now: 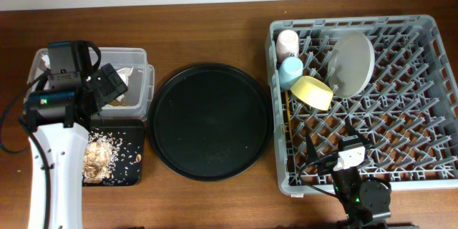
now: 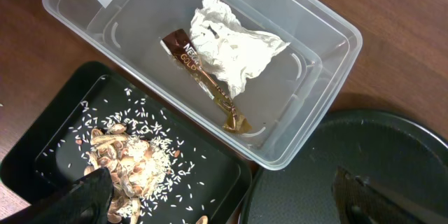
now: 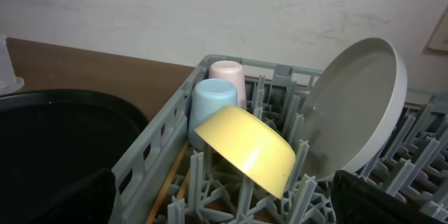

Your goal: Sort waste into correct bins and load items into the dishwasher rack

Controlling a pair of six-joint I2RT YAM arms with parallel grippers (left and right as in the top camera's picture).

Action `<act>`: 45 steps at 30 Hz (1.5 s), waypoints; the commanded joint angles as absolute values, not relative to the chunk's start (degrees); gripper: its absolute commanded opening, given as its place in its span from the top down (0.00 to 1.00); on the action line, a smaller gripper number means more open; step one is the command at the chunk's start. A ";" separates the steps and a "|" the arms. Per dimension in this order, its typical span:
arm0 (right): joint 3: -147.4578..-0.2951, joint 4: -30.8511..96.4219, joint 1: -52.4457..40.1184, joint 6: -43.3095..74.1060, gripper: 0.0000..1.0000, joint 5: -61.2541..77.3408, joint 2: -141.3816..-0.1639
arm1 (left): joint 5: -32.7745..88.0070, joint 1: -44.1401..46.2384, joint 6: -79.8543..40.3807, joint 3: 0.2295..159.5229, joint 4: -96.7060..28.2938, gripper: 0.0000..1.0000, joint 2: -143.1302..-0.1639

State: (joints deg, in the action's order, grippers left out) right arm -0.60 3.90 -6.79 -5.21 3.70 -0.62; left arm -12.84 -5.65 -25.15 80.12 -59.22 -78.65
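The crumpled white napkin (image 2: 231, 45) and the dark brown wrapper (image 2: 199, 70) lie inside the clear tub (image 2: 308, 122). Beige food scraps (image 2: 129, 161) lie in the shallow black tray (image 2: 224, 171). My left gripper (image 2: 224, 206) is open and empty, hovering over the clear tub; it also shows in the overhead view (image 1: 111, 86). In the grey rack (image 1: 429, 100) stand the pink cup (image 3: 227, 73), the blue cup (image 3: 213, 105), the tilted yellow bowl (image 3: 248, 150) and the plate (image 3: 357, 105) on edge. The chopsticks (image 3: 171, 182) lie along the rack's left wall. My right gripper (image 3: 224, 206) is open and empty over the rack's front.
The large round black tray (image 1: 209, 120) sits between the bins and the rack. The tub (image 1: 139, 79) and the shallow tray (image 1: 118, 157) lie at the far left under my left arm. The right part of the rack holds only pegs.
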 commanded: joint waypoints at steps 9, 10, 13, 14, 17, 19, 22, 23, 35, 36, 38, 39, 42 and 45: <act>-0.32 4.27 -6.68 -5.76 0.02 3.64 -0.19 | -12.84 -3.99 -25.69 80.51 -59.27 0.01 -69.91; -0.32 4.29 -6.68 -5.76 0.02 3.64 -0.19 | -12.86 -3.03 -25.69 80.51 -59.27 0.01 -66.74; -0.32 4.27 -6.68 -5.76 0.02 3.64 -0.19 | -12.88 -1.23 -25.67 79.24 -59.27 0.01 -55.92; -0.32 4.27 -6.68 -5.76 0.02 3.64 -0.19 | -12.86 -1.23 -25.67 75.48 -59.27 0.01 -49.21; -0.32 4.27 -6.68 -5.76 0.02 3.64 -0.19 | -12.64 -1.21 -25.69 64.25 -59.24 0.01 -36.80; -0.32 4.27 -6.68 -5.76 0.02 3.64 -0.19 | -8.12 -1.23 -25.74 49.36 -56.53 0.01 -25.63; -0.32 4.27 -6.68 -5.76 0.01 3.64 -0.19 | -2.20 -1.23 -25.71 26.94 -31.07 0.01 -11.53; -0.32 4.27 -6.68 -5.76 0.02 3.64 -0.19 | -0.84 -1.23 -25.71 21.50 -22.37 0.01 -8.58; -0.32 4.27 -6.68 -5.76 0.02 3.64 -0.19 | -2.74 -1.26 1.17 0.49 -4.67 0.01 -0.30; -0.32 4.27 -6.68 -5.76 0.01 3.64 -0.19 | -2.28 -1.26 4.89 0.51 -4.80 0.01 -0.30; -0.32 4.27 -6.68 -5.76 0.02 3.64 -0.19 | -2.26 -1.26 4.86 0.51 -4.80 0.01 -0.30; -0.32 4.27 -6.68 -5.76 0.02 3.64 -0.19 | -2.26 -1.10 4.84 0.51 -4.80 0.01 -0.30; -0.32 4.27 -6.68 -5.76 0.02 3.64 -0.19 | -0.82 -1.15 4.82 0.54 -4.80 0.01 -0.27; -0.32 4.29 -6.68 -5.76 0.02 3.64 -0.19 | -0.82 -1.17 4.82 0.54 -4.80 0.01 -0.30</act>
State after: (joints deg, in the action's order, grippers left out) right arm -0.62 3.92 -6.79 -5.85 3.70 -0.58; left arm -1.69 -1.34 3.68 0.73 -4.58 -0.62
